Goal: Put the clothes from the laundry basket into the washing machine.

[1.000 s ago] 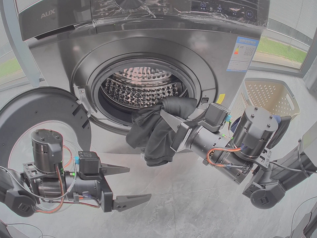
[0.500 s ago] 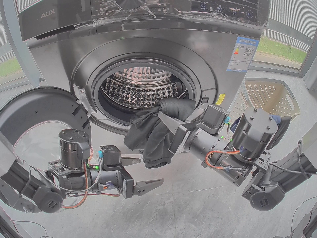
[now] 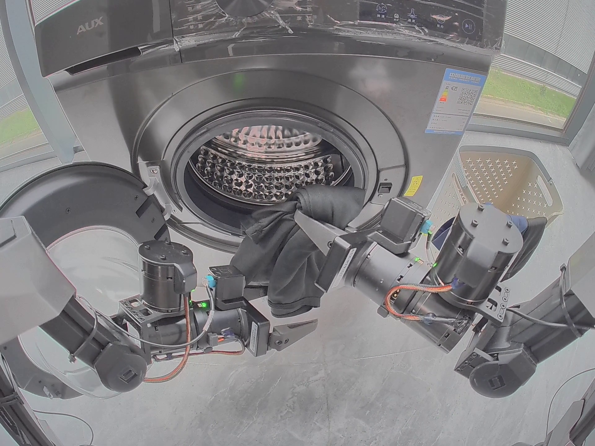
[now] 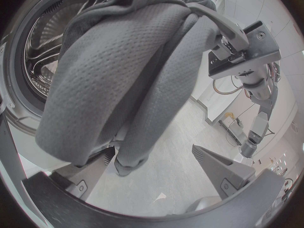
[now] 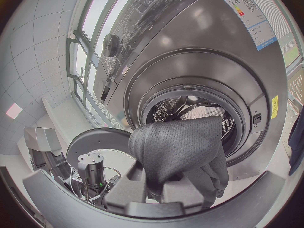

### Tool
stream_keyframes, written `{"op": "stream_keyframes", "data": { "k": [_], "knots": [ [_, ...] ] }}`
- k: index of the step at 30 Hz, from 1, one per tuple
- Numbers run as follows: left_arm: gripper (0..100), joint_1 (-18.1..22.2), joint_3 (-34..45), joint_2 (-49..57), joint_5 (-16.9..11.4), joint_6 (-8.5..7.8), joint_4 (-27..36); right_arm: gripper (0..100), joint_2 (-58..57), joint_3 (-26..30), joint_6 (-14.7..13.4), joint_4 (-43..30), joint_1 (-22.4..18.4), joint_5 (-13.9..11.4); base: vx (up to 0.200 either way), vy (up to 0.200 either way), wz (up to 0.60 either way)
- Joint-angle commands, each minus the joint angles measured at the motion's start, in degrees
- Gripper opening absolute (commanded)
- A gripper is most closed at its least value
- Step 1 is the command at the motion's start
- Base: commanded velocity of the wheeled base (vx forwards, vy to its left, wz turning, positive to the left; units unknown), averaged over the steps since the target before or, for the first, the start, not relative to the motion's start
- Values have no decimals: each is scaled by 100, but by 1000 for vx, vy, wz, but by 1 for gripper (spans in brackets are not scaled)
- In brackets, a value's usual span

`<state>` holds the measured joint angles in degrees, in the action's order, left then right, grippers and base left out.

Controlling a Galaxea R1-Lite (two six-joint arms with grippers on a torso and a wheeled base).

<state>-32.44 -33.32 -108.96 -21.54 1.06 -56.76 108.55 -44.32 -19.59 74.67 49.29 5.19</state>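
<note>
L arm's swung in: left gripper (image 3: 284,311) spread under dark garment (image 3: 279,255), which right gripper (image 3: 300,215) pinches at washing machine (image 3: 248,82) mouth, half hanging outside. Not loaded yet, I'd say; laundry basket (image 3: 505,178) holds more.

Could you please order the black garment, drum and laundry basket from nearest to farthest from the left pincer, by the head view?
1. Black garment, hanging right by the left pincer.
2. Drum, beyond it, inside the machine.
3. Laundry basket, far right.
</note>
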Motion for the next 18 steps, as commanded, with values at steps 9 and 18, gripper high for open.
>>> {"op": "stream_keyframes", "data": {
  "k": [9, 18],
  "knots": [
    [100, -184, -263, -293, 247, 70, -336, 0, 9, 12, -1, 74, 11, -1, 0, 0, 0],
    [100, -184, -325, -556, 546, 149, -740, 0, 18, 12, -1, 83, 37, -1, 0, 0, 0]
  ]
}}
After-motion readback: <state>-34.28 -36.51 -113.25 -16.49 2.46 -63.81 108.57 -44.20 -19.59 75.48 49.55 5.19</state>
